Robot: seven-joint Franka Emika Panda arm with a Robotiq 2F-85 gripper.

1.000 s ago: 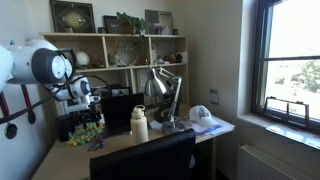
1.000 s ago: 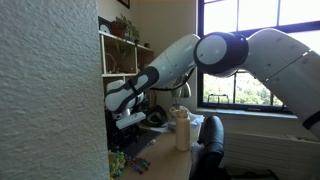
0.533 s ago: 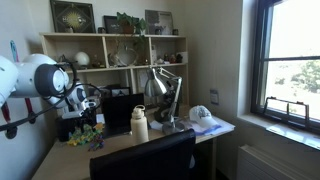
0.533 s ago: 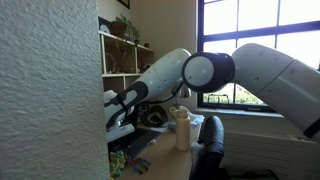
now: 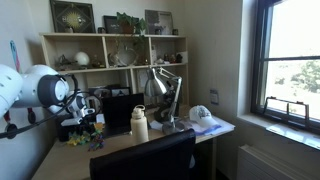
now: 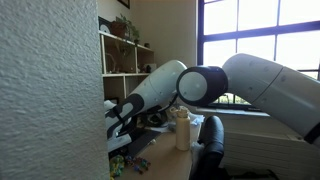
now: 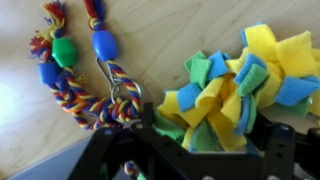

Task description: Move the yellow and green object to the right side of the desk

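The yellow and green object (image 7: 228, 90), a bushy fleece cluster with blue pieces too, lies on the light wood desk (image 7: 170, 30). In the wrist view my gripper (image 7: 212, 135) is open, with one dark finger on each side of the cluster's near part. In both exterior views the gripper (image 5: 84, 118) (image 6: 119, 142) is low over the desk's end next to the wall, just above the cluster (image 5: 88, 135) (image 6: 117, 162). I cannot tell whether the fingers touch it.
A braided rope toy with blue and green beads (image 7: 85, 75) lies beside the cluster. A cream bottle (image 5: 139, 124), a silver desk lamp (image 5: 160, 90) and a white cap (image 5: 201, 115) stand further along the desk. A dark chair back (image 5: 145, 160) is in front; the shelf unit (image 5: 110, 50) rises behind.
The arm has swung down and toward the wall end of the desk, bringing the gripper lower over the cluster.
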